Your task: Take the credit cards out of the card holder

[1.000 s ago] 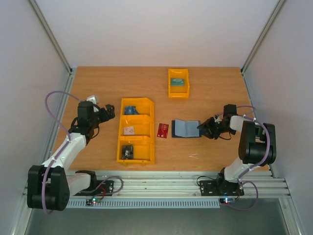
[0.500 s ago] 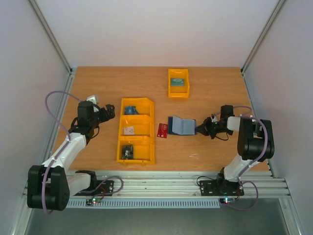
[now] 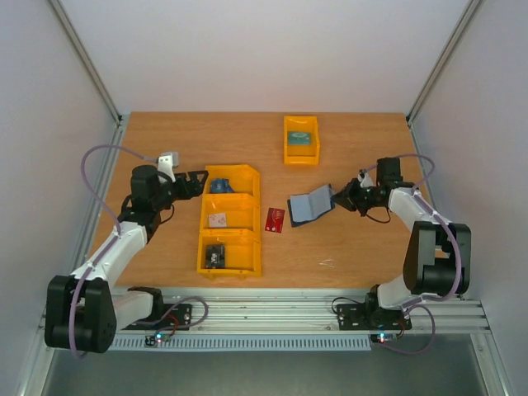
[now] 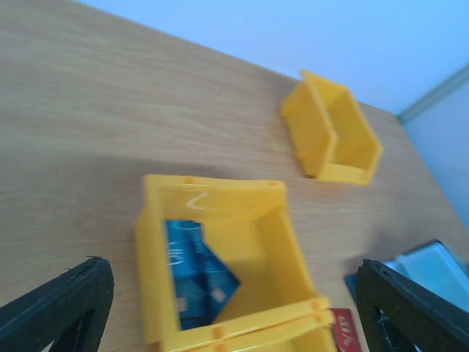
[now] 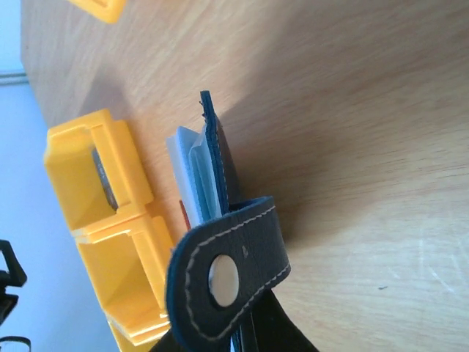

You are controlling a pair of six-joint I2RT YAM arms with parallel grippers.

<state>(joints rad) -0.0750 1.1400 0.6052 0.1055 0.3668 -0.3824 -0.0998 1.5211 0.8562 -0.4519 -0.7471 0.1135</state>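
Our right gripper (image 3: 339,199) pinches the card holder (image 3: 309,205) by its edge, tilted up off the table (image 3: 355,148), probably to loosen cards beside the red credit card (image 3: 275,219). The left gripper (image 3: 195,176) hangs open.

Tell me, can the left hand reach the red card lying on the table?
Probably yes: the red card lies uncovered, but the left hand must pass over the yellow bin standing between.

Top camera looks down; both close wrist cameras share yellow bin (image 4: 212,192).
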